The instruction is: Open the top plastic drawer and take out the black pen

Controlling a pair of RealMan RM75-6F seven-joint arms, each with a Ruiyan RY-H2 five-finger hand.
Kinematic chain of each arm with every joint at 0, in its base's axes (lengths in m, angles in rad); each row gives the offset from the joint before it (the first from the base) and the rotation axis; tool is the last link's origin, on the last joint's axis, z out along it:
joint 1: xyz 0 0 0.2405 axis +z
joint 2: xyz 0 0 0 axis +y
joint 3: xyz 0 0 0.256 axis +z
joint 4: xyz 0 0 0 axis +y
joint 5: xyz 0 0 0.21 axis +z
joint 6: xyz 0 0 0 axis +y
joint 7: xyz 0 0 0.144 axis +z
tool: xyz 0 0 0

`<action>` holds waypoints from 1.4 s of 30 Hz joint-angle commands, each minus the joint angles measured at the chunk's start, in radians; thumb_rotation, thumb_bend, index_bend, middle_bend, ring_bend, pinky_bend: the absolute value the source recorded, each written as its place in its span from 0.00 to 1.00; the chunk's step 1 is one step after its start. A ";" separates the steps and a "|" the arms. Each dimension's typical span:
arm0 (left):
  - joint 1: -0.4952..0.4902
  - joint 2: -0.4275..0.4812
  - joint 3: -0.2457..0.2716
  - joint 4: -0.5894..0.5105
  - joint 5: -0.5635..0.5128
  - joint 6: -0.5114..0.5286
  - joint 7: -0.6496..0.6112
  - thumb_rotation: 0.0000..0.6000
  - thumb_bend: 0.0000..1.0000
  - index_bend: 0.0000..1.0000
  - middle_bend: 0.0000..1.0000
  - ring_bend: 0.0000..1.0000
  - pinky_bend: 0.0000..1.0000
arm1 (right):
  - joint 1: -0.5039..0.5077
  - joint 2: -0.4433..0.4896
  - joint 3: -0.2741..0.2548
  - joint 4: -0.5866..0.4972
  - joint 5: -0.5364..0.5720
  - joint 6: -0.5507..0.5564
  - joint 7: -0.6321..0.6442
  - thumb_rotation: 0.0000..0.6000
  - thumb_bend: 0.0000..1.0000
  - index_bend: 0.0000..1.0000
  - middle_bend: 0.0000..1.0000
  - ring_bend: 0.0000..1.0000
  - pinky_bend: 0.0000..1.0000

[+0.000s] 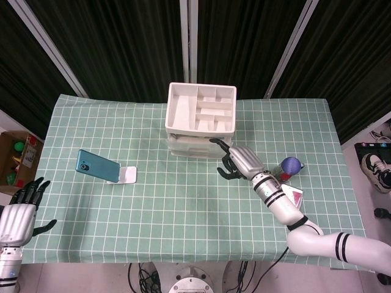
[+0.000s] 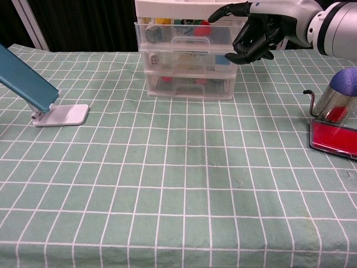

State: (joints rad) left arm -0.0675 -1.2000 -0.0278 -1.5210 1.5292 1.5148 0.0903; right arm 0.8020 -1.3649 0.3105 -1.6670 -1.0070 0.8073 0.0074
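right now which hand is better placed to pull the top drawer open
The right hand: it hovers just beside the top drawer, fingers reaching toward its front. The left hand sits off the table's near left corner, far from it.

Silver arms w/ black bands; right hand (image 2: pixel 257 34), left hand (image 1: pixel 17 215): black fingers (image 1: pixel 32 190).

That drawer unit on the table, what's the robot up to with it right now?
The robot's right hand is raised at the top drawer of the clear plastic drawer unit, fingers curled and one pointing toward the handle. The drawer is shut and no black pen is out yet. Whether the hand touches the drawer cannot be told. The left hand hangs open off the table's left edge. A teal phone on a white stand sits to the left, untouched.
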 commanded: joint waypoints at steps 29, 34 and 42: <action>0.002 0.002 0.003 -0.004 -0.007 0.000 0.005 1.00 0.00 0.12 0.07 0.09 0.20 | -0.055 0.143 -0.061 -0.173 -0.051 -0.060 0.127 1.00 0.35 0.35 0.83 0.76 0.84; 0.002 0.003 0.003 -0.005 -0.009 -0.001 0.007 1.00 0.00 0.12 0.07 0.09 0.20 | -0.066 0.168 -0.074 -0.200 -0.084 -0.069 0.151 1.00 0.35 0.34 0.83 0.76 0.84; 0.003 0.004 0.004 -0.008 -0.007 0.000 0.009 1.00 0.00 0.12 0.07 0.09 0.20 | -0.073 0.203 -0.095 -0.216 -0.141 -0.042 0.112 1.00 0.31 0.05 0.83 0.76 0.84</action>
State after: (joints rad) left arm -0.0650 -1.1966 -0.0239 -1.5286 1.5223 1.5153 0.0990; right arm 0.7315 -1.1737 0.2208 -1.8760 -1.1330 0.7538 0.1363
